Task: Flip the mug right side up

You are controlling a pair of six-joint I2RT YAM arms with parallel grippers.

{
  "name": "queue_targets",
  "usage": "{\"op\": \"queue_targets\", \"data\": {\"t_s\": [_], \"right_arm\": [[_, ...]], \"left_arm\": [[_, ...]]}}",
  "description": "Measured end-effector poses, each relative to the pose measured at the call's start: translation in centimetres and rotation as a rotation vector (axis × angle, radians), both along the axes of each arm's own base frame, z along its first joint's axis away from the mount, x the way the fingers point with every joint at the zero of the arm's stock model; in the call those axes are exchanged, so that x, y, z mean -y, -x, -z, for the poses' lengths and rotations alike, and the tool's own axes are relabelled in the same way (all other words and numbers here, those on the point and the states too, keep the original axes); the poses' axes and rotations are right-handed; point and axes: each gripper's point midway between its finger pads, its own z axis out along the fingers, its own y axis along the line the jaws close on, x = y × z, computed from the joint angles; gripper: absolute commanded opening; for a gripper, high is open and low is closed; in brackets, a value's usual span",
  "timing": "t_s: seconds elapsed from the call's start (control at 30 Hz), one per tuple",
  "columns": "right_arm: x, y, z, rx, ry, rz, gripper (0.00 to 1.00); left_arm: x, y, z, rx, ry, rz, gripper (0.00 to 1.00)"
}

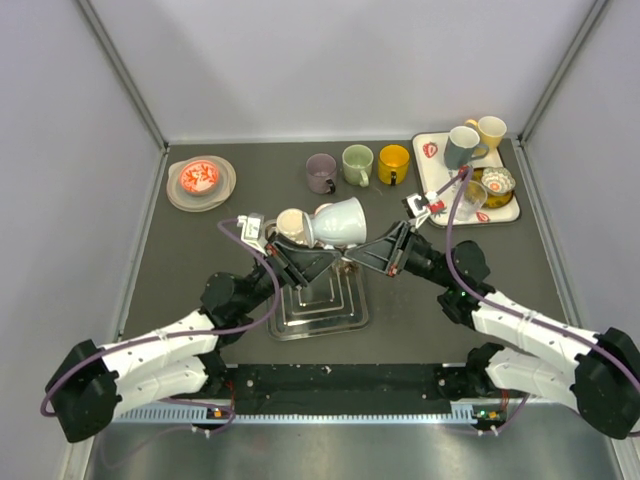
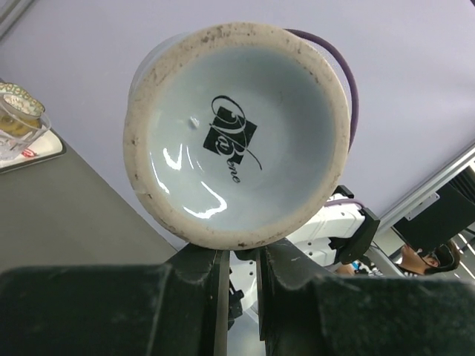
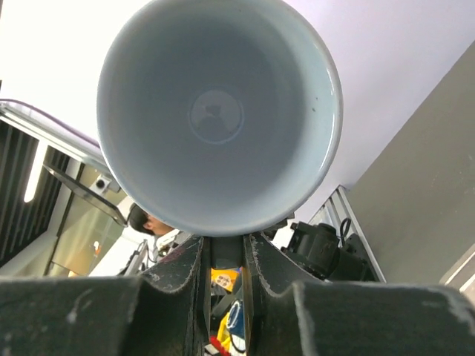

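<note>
Now the mug (image 1: 338,220) lies sideways in the air, its bottom toward the left gripper (image 2: 241,256), which pinches it. Its mouth faces the right gripper (image 3: 225,248); that one holds the mug too.

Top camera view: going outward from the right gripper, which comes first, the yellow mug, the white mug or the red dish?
From the right gripper:
1. the white mug, at its fingertips, in the middle of the table.
2. the yellow mug, in the back row, just behind.
3. the red dish, far off at the back left.
</note>
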Motion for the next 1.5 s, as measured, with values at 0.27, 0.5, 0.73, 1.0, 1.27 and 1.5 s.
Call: {"op": "queue_targets", "data": {"t_s": [0.27,0.5,0.73,1.0,1.27,1.5], "right_arm": [[0.5,-0.5,0.7,0.016,0.165,0.082,0.0],[2.9,-1.1,0.4,0.084,0.375,0.223,0.0],[5.8,-4.9,0.7,0.111,0.688,0.432,0.0],[10.6,-12.3,5.5,0.08,1.186,0.691,0.0],[14.0,-17.2,13.6,-0.048,1.505,0.701,0.0],[14.6,-20.1,18.0,-0.097,1.589,0.683,0.0]], "left_arm": [[-1.0,1.3,1.1,0.016,-0.058,-0.013,0.66],[-4.8,1.6,-0.5,0.082,-0.063,-0.166,0.69],[-7.6,-0.1,1.4,0.043,-0.158,-0.345,0.7],[-8.4,-2.0,6.1,-0.081,-0.347,-0.44,0.71],[-9.6,-2.8,8.2,-0.163,-0.398,-0.507,0.71],[-10.1,-3.0,9.6,-0.19,-0.378,-0.528,0.71]]}}
